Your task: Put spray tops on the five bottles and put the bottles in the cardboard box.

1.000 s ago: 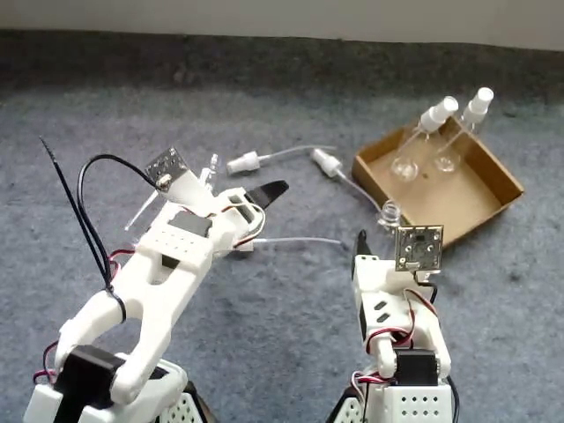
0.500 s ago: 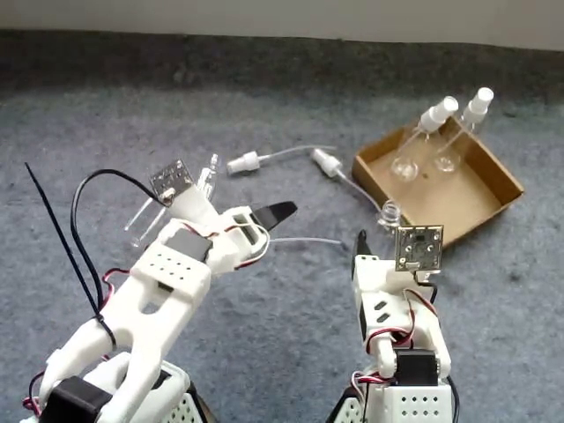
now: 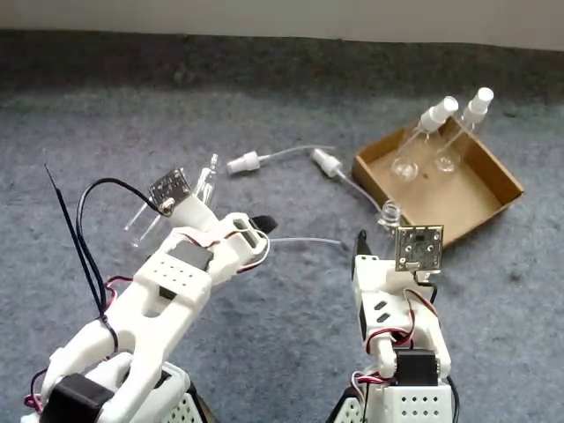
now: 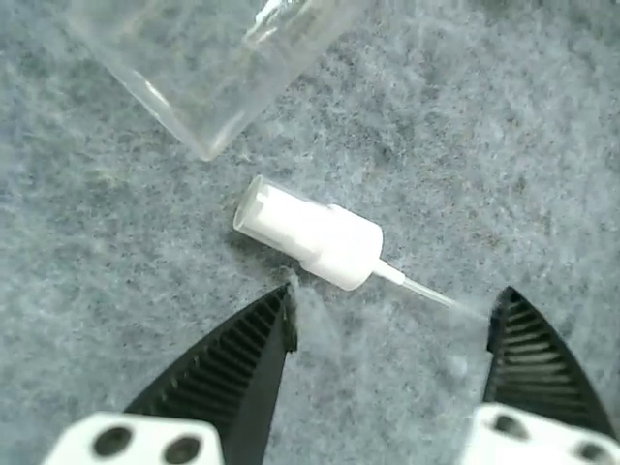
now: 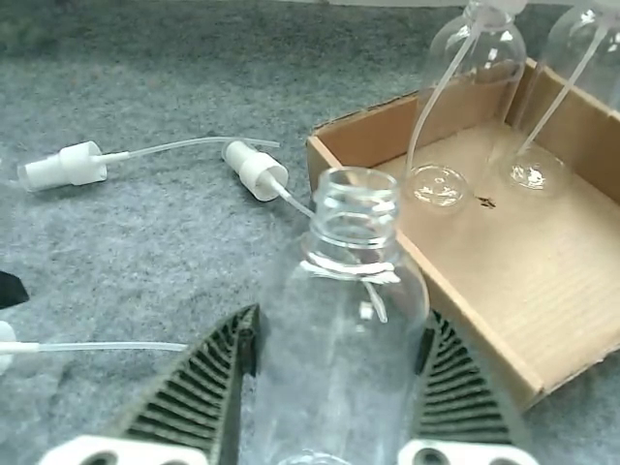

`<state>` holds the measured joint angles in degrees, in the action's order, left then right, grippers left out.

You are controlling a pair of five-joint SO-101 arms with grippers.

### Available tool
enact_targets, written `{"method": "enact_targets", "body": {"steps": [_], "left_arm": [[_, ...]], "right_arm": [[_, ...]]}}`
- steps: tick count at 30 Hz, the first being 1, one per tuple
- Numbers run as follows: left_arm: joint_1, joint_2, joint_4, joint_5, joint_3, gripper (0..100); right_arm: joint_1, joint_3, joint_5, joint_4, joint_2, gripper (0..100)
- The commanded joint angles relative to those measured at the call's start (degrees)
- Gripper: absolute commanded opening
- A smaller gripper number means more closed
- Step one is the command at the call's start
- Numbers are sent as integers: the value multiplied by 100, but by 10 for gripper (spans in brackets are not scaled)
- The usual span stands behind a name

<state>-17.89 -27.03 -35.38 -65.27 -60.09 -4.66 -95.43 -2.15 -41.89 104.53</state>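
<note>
- Worktop (image 3: 291, 106): grey fuzzy cloth, matt and rough.
- Bottle (image 5: 339, 320): clear, glossy, smooth; glass or plastic, cannot tell.
- Spray top (image 4: 312, 234): smooth white plastic with a slight sheen.
- Box (image 5: 542, 281): brown cardboard, matt, with a corrugated edge.
- Fingers (image 4: 237, 358): black ribbed plastic, matt.

This looks like a small robotics test bench, in a lab or a hobby room; which of the two cannot be told. A mottled grey felt-like fabric covering (image 3: 291, 115) lies under and all around the shallow brown cardboard box (image 3: 463, 198). Beyond the box runs a plain pale wall strip (image 3: 264, 16). Nearer than the box stand two white plastic robot arms (image 3: 167, 291) with loose black and red wires (image 3: 88, 238) and an uncovered small square circuit board (image 3: 419, 247).
</note>
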Motion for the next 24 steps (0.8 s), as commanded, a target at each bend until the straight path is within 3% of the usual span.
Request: {"method": "enact_targets", "body": {"steps": [1, 7, 17, 24], "left_arm": [[-92, 365, 316, -26, 66, 290], [-57, 989, 378, -26, 462, 391], [295, 1956, 343, -26, 1455, 393], [268, 2009, 343, -44, 1508, 393]], "right_arm": [[48, -92, 9, 154, 48, 128], [48, -92, 9, 154, 48, 128], [48, -92, 9, 154, 48, 128], [48, -92, 9, 154, 48, 128]]}}
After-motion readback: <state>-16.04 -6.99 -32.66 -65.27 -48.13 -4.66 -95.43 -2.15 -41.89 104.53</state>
